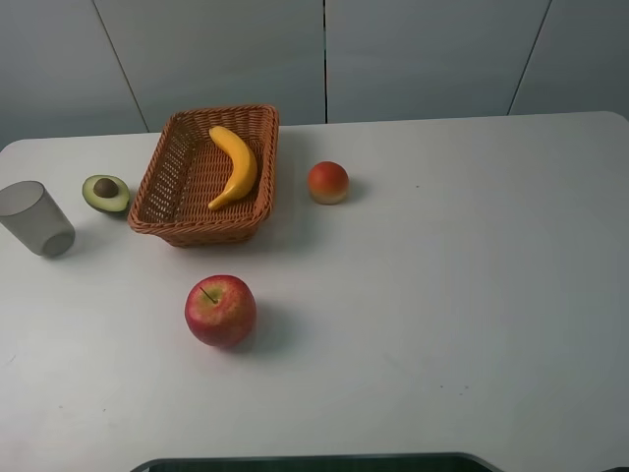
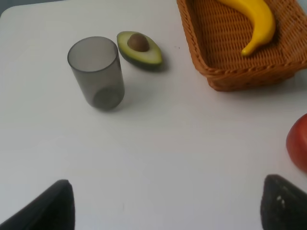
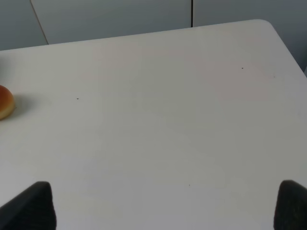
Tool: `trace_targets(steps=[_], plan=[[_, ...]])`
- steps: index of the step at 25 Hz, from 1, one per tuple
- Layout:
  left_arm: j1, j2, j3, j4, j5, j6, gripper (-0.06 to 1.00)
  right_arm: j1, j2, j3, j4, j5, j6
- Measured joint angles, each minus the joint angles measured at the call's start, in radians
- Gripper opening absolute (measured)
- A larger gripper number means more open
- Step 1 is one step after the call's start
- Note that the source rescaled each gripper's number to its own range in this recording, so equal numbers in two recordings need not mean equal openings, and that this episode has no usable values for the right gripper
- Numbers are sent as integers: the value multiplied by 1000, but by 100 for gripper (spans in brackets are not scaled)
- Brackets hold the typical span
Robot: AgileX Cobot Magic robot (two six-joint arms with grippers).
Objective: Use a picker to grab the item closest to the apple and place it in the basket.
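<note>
A red apple (image 1: 220, 310) (image 2: 298, 143) sits on the white table near the front. Behind it stands a woven brown basket (image 1: 162, 187) (image 2: 220, 45) with a yellow banana (image 1: 236, 165) (image 2: 256, 21) lying inside. A round orange-red fruit (image 1: 328, 182) (image 3: 4, 101) rests just right of the basket. My left gripper (image 2: 168, 206) is open, hovering over bare table in front of the cup, nothing between its fingers. My right gripper (image 3: 165, 206) is open too, over bare table well right of the orange-red fruit. Neither gripper shows in the exterior high view.
A halved avocado (image 1: 105, 193) (image 2: 139, 48) lies left of the basket, and a grey translucent cup (image 1: 35, 218) (image 2: 96, 73) stands further left near the table's edge. The table's rounded back right corner (image 3: 261, 23) is in sight.
</note>
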Motion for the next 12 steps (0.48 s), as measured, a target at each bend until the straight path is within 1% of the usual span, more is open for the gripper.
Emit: trace_targets(steps=[10,12], plan=[[0,-1,3,-15,-74,2,99,0,0,0,0,0,0],[0,-1,22,-18,-88,5,99,0,0,0,0,0,0]])
